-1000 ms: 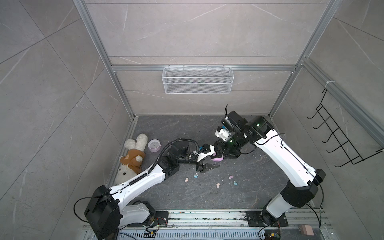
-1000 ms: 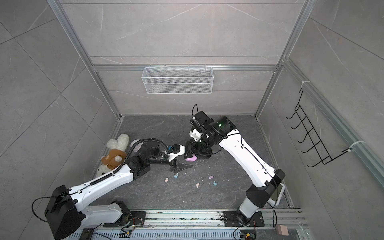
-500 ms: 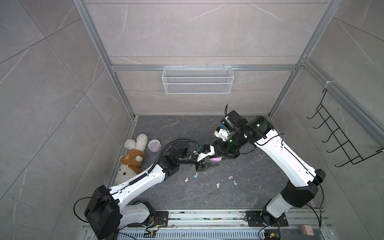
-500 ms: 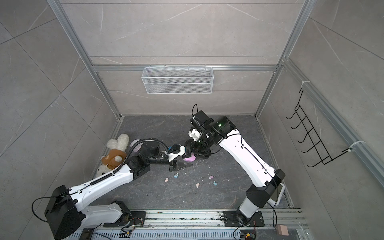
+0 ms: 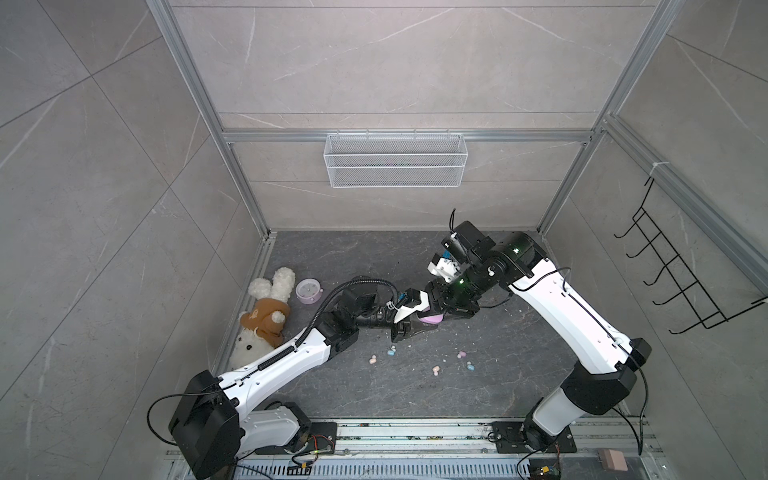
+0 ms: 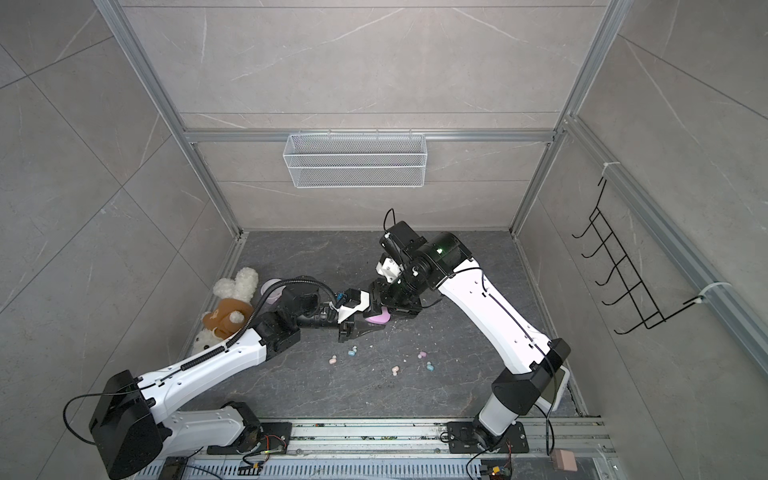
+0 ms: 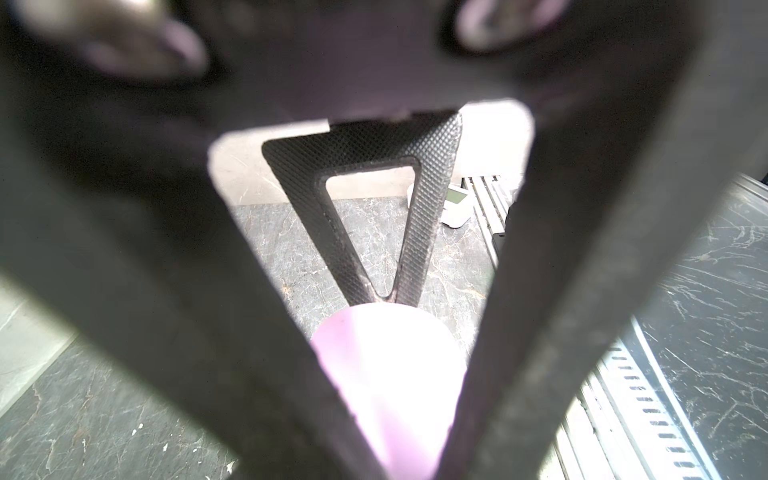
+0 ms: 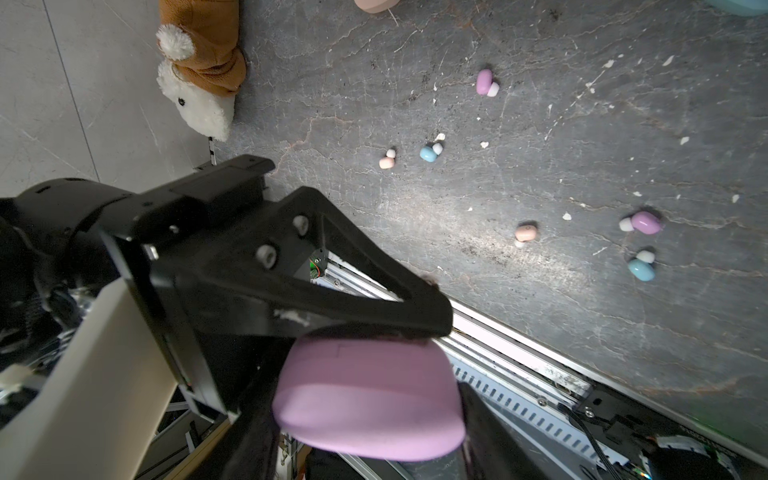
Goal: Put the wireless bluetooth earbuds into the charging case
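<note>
Now the left gripper (image 5: 428, 325) has clamped onto the lilac case (image 5: 433, 319) the right gripper (image 5: 448, 311) grips, likely to open it; earbuds (image 5: 435, 369) lie loose near the case.

Six earbuds (image 8: 525, 233): two peach, two blue, two lilac. Apparently three cases (image 8: 370, 399), two cropped at the edge. One plush toy (image 8: 199, 70).

White shells cover the links of the left arm (image 5: 286, 357) and right arm (image 5: 569, 316); joints and bases are black. A ribbed black cable hose (image 5: 357, 284) arcs over the left wrist. A green light (image 5: 515, 250) dots the right arm. Black triangular jaws carry pale screws (image 8: 266, 252).
</note>
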You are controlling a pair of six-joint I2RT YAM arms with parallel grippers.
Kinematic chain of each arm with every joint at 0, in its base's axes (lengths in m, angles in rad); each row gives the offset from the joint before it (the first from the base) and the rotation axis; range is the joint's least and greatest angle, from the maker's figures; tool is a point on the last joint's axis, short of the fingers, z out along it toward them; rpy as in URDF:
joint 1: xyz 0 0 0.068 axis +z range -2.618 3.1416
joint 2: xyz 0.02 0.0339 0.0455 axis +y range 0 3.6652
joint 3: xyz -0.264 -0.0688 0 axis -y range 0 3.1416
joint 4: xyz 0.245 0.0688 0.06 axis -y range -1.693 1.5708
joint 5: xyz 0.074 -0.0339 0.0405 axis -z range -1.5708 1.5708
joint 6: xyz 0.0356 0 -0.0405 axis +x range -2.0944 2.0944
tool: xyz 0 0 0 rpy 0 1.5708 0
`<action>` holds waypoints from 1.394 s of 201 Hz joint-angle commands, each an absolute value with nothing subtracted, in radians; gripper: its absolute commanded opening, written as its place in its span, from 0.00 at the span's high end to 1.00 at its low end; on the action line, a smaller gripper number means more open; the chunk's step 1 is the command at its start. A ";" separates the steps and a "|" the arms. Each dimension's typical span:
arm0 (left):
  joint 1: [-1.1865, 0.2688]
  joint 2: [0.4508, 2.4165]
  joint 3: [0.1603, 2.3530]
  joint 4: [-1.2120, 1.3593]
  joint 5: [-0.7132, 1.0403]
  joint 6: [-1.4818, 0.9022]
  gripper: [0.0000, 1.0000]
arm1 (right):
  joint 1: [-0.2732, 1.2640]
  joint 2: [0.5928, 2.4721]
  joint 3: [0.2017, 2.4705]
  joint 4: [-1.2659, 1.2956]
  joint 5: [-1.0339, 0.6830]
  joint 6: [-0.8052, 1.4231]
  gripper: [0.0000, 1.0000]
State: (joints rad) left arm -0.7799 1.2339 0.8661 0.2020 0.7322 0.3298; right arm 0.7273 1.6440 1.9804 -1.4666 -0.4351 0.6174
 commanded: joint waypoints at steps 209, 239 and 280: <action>-0.784 1.196 0.859 0.288 0.787 0.304 0.53 | 0.732 1.628 1.951 -1.375 -0.515 0.694 0.51; -0.784 1.192 0.861 0.282 0.792 0.309 0.52 | 0.732 1.626 1.943 -1.370 -0.517 0.693 0.52; -0.784 1.201 0.876 0.223 0.813 0.344 0.53 | 0.731 1.631 1.966 -1.393 -0.501 0.685 0.52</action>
